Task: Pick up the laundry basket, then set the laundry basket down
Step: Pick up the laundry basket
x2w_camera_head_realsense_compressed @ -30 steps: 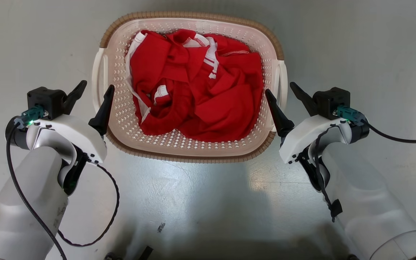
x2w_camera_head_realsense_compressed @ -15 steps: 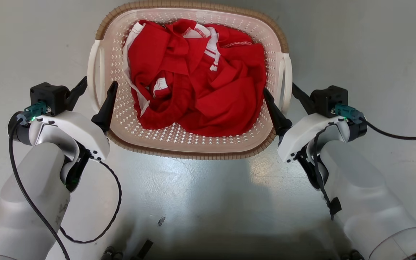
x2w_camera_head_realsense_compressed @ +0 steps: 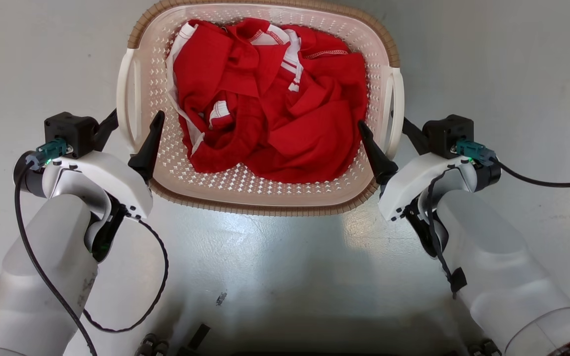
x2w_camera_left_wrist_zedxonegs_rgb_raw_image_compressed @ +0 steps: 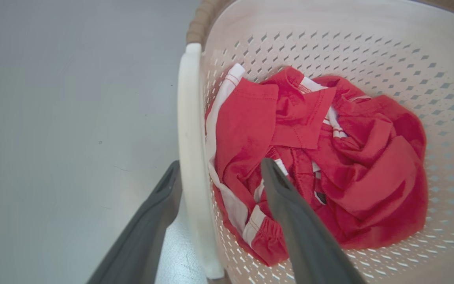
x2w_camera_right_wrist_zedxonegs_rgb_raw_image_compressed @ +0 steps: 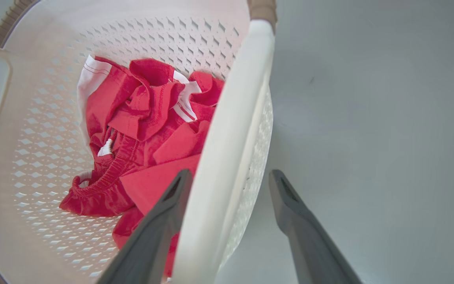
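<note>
1. Left arm first: the pale forearm comes up from the lower left corner of the head view and angles in toward the middle. The left gripper (x2w_camera_head_realsense_compressed: pixel 136 114) has its claw spread wide. One dark finger is outside the white left handle (x2w_camera_head_realsense_compressed: pixel 125 94) and the other is inside the basket wall. The left wrist view (x2w_camera_left_wrist_zedxonegs_rgb_raw_image_compressed: pixel 221 162) shows the same straddle. It's not clamped, and I can't tell if either finger actually touches.
2. Right arm is pretty much the mirror, rising from the lower right corner. The right gripper (x2w_camera_head_realsense_compressed: pixel 381 122) is also wide apart around the right handle (x2w_camera_head_realsense_compressed: pixel 398 109), one finger on each side (x2w_camera_right_wrist_zedxonegs_rgb_raw_image_compressed: pixel 230 173).
3. The floor (x2w_camera_head_realsense_compressed: pixel 275 267) is smooth pale grey and a bit shiny, with a glare patch at lower centre.
4. The laundry basket (x2w_camera_head_realsense_compressed: pixel 260 210) sits upper middle, between the two claws, open top facing the camera. Its long axis runs left-right across the frame, with the handles on the short ends. The far rim meets the top edge. Red clothes (x2w_camera_head_realsense_compressed: pixel 275 99) with white trim are bunched inside.
</note>
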You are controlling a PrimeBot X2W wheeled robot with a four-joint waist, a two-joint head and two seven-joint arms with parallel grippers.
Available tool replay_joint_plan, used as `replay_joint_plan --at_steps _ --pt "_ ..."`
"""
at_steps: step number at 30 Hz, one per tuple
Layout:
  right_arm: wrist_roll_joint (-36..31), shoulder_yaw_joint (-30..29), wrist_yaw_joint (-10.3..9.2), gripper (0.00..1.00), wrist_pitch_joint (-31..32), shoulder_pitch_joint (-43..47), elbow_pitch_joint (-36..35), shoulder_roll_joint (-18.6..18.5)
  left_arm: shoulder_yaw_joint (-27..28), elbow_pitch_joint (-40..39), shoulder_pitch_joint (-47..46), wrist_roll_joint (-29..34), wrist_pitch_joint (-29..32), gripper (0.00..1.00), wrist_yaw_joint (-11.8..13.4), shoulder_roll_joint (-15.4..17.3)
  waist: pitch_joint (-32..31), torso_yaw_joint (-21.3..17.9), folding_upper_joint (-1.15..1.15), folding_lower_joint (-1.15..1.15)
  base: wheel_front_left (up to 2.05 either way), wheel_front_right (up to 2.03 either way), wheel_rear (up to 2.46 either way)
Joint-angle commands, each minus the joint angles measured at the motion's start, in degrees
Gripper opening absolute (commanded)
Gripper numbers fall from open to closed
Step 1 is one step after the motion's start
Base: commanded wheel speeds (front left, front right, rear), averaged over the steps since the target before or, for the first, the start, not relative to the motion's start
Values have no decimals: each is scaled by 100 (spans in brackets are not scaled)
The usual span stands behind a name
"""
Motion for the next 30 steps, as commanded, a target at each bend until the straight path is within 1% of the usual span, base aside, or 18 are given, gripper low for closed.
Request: replay_joint_plan --at_steps 1,18,25,27,28,29,30 --pt "58 125 40 100 -61 162 -25 126 129 -63 -29 -39 -34 100 -8 249 4 -3 0 0 0 0 0" --pt "278 311 40 100 -61 127 79 126 40 -160 -30 -91 -34 100 -8 271 46 6 0 0 0 0 0" --pt "311 330 40 87 -61 95 115 126 20 -198 -33 -105 -34 100 -8 282 89 12 0 0 0 0 0" --pt "317 327 40 75 -61 85 125 126 9 -210 -37 -106 -34 100 -8 284 102 18 0 0 0 0 0" --pt "320 325 40 64 -61 80 126 126 -10 -210 -37 -110 -34 90 -8 287 109 18 0 0 0 0 0" --pt "322 323 40 49 -61 76 126 126 -24 -209 -40 -118 -34 77 -8 291 116 18 0 0 0 0 0" --pt "324 323 40 46 -61 72 127 126 -38 -211 -45 -125 -34 63 -8 297 123 18 0 0 0 0 0"
